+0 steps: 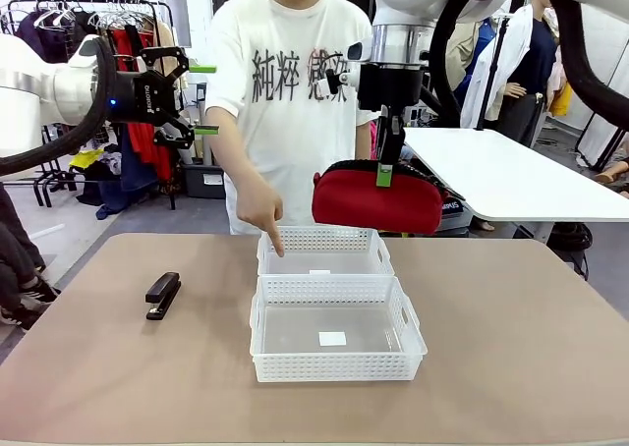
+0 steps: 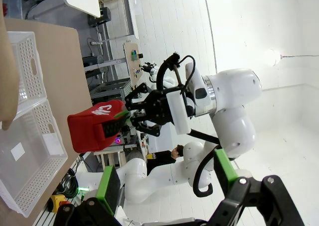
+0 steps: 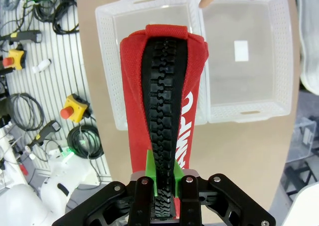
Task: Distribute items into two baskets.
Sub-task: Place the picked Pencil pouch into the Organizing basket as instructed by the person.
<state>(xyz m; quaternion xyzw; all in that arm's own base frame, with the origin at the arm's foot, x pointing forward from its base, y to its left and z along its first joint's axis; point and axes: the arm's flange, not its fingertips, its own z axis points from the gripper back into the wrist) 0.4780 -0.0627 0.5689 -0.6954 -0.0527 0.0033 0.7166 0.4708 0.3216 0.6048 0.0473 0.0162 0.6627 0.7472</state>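
Right end effector (image 1: pixel 385 175) is clamped on the soft red zippered fabric pouch (image 1: pixel 373 205); I'd center it over the near white lattice plastic basket (image 1: pixel 324 238) before dropping.

Tan table (image 1: pixel 511 348). Two white lattice baskets at centre, near basket (image 1: pixel 334 365) touching far basket (image 1: pixel 324 238). Black stapler (image 1: pixel 163 295) lies well apart, robot's left.

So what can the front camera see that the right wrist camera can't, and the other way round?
Front view: the black stapler lying on the table left of the baskets, and the left claw held up, open. Right wrist view: the pouch with its black zipper seen from above, pinched between the right claw and its green pads, plus cables and a red button beside the table. Both: the red pouch in the right claw, the two white baskets, and the person's pointing finger.
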